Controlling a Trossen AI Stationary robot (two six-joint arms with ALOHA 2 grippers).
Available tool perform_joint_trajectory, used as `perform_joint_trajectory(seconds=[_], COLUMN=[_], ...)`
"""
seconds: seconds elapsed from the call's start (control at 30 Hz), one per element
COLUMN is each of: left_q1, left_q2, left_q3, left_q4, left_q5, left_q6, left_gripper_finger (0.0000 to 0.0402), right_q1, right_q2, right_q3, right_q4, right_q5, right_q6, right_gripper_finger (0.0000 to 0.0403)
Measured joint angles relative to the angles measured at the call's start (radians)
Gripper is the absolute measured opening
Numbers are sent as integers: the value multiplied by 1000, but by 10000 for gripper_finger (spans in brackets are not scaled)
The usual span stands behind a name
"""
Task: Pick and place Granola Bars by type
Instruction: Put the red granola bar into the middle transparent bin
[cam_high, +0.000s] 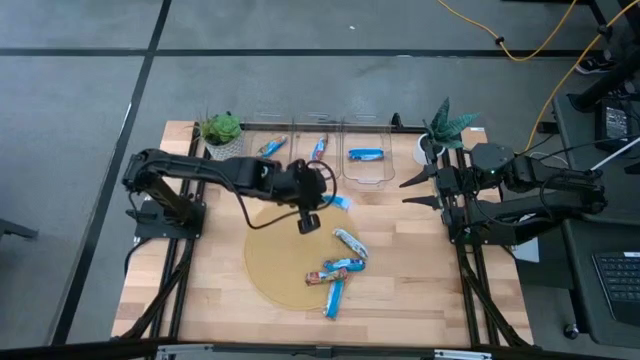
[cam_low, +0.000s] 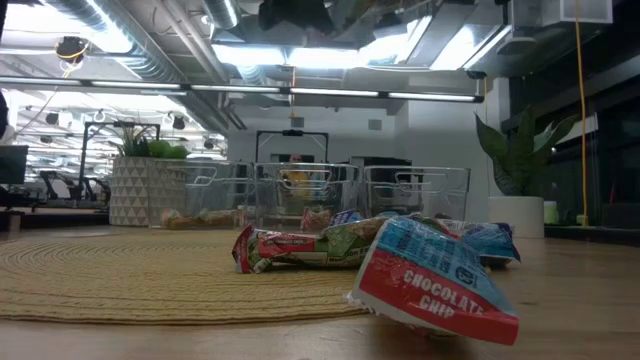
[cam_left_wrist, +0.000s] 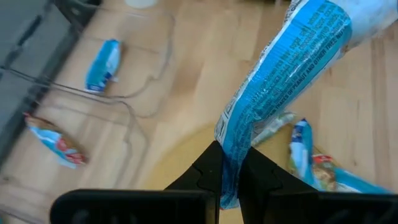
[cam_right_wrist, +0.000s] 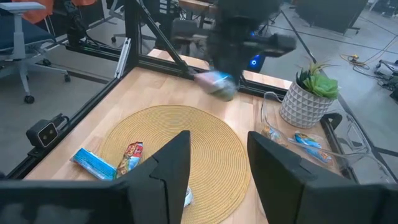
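Observation:
My left gripper (cam_high: 322, 201) is over the far edge of the round woven mat (cam_high: 275, 265), shut on a blue wrapped granola bar (cam_left_wrist: 283, 68), which also shows in the high view (cam_high: 341, 202). Four more bars lie at the mat's right part. Three clear bins stand at the far edge, with one bar in each: a blue-and-tan one (cam_high: 272, 147), a red-and-blue one (cam_high: 319, 147) and a blue one (cam_high: 365, 154). My right gripper (cam_right_wrist: 217, 163) is open and empty at the table's right side (cam_high: 420, 190). My left gripper pinches one end of the blue bar's wrapper (cam_left_wrist: 231, 163) between its two fingers. The rest of the bar sticks out past the fingertips. The bar is lifted clear of the mat and the table.
A potted plant in a white faceted pot (cam_high: 222, 133) stands at the far left corner, and another plant (cam_high: 445, 128) at the far right. Bare wooden tabletop (cam_high: 420, 270) lies right of the mat. In the low view a chocolate chip bar (cam_low: 432, 282) lies nearest.

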Motion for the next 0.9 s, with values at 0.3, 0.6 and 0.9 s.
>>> perform_joint_trajectory(seconds=[0.3,0.6,0.9], left_q1=[145,324,482], left_q2=[-111,-162,-164], left_q3=[0,0,0], left_q4=[0,-49,-58], left_q5=[91,240,337], left_q6=[140,278,378], left_gripper_finger=[22,22,22], right_q1=[0,0,0], right_q2=[0,0,0], right_q3=[0,0,0], right_q4=[5,4,4], right_q5=[26,78,79], right_q6=[0,5,11], right_gripper_finger=[161,161,161])
